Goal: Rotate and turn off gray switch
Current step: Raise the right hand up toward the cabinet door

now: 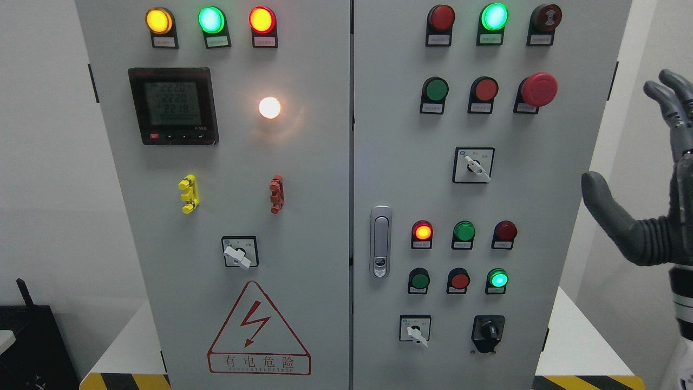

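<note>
A grey electrical cabinet [303,216] with two doors fills the middle of the frame, and pale walls are behind it. At the right edge the right robot hand [644,211] is raised beside the cabinet, its dark fingers [668,97] spread and holding nothing, not touching the panel. The gray switch [238,255] sits in the lower middle of the left door, above a red warning triangle [259,330]. A white lamp [269,107] glows in the upper left door. Yellow-black floor stripes [587,382] show at the bottom right.

Matt grey painted metal cabinet [325,179]
</note>
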You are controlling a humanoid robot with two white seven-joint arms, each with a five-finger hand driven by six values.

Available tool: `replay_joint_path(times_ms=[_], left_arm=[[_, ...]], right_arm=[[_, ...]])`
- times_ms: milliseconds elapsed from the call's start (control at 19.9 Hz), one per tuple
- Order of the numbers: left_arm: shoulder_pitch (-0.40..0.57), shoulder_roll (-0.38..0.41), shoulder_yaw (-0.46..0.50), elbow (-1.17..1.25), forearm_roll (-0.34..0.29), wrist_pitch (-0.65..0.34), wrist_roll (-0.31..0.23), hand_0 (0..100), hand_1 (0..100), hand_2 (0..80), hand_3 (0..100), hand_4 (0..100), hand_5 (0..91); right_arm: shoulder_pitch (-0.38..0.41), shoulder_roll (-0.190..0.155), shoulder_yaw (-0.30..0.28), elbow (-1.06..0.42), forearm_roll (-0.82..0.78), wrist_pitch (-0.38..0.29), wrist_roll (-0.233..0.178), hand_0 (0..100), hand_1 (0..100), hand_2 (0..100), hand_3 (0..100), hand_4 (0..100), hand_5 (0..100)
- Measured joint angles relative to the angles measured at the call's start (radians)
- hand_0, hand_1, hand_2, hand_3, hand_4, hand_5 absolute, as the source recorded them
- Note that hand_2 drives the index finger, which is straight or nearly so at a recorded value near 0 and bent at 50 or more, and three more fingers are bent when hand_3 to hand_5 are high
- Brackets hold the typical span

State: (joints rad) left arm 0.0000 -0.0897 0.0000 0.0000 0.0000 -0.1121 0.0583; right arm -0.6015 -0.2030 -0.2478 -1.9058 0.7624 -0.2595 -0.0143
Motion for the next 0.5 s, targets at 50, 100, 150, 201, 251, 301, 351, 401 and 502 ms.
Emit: replay_joint_path(times_ms=[50,100,150,201,251,301,351,401,502], left_arm=[[0.0,0.0,0.0,0.0,0.0,0.0,-0.001,12,39,0.0,0,0,0.0],[0.0,0.0,0.0,0.0,0.0,0.0,-0.001,12,39,0.0,0,0,0.0],[0.0,0.0,0.0,0.0,0.0,0.0,-0.002,12,39,0.0,0,0,0.0],[0.0,0.0,0.0,0.0,0.0,0.0,-0.003,12,39,0.0,0,0,0.0],[0.0,0.0,0.0,0.0,0.0,0.0,-0.003,12,39,0.0,0,0,0.0],[0.0,0.0,0.0,0.0,0.0,0.0,-0.003,12,39,0.0,0,0,0.0],[0.0,0.0,0.0,0.0,0.0,0.0,-0.003,12,39,0.0,0,0,0.0],[0.0,0.0,0.0,0.0,0.0,0.0,-0.003,12,39,0.0,0,0,0.0],[0.0,0.0,0.0,0.0,0.0,0.0,-0.003,12,39,0.0,0,0,0.0]], right_arm=[[0.0,0.0,0.0,0.0,0.0,0.0,0.0,22,20,0,7,0,0],[0.0,0.0,0.0,0.0,0.0,0.0,0.0,22,20,0,7,0,0],[0.0,0.0,0.0,0.0,0.0,0.0,0.0,22,20,0,7,0,0],[0.0,0.001,0.0,0.0,0.0,0.0,0.0,22,20,0,7,0,0],[0.0,0.001,0.0,0.0,0.0,0.0,0.0,22,20,0,7,0,0],[0.0,0.001,0.0,0.0,0.0,0.0,0.0,22,20,0,7,0,0],[0.0,0.001,0.0,-0.001,0.0,0.0,0.0,22,20,0,7,0,0],[0.0,0.001,0.0,0.0,0.0,0.0,0.0,22,20,0,8,0,0],[0.0,0.001,0.001,0.0,0.0,0.002,0.0,22,21,0,9,0,0]])
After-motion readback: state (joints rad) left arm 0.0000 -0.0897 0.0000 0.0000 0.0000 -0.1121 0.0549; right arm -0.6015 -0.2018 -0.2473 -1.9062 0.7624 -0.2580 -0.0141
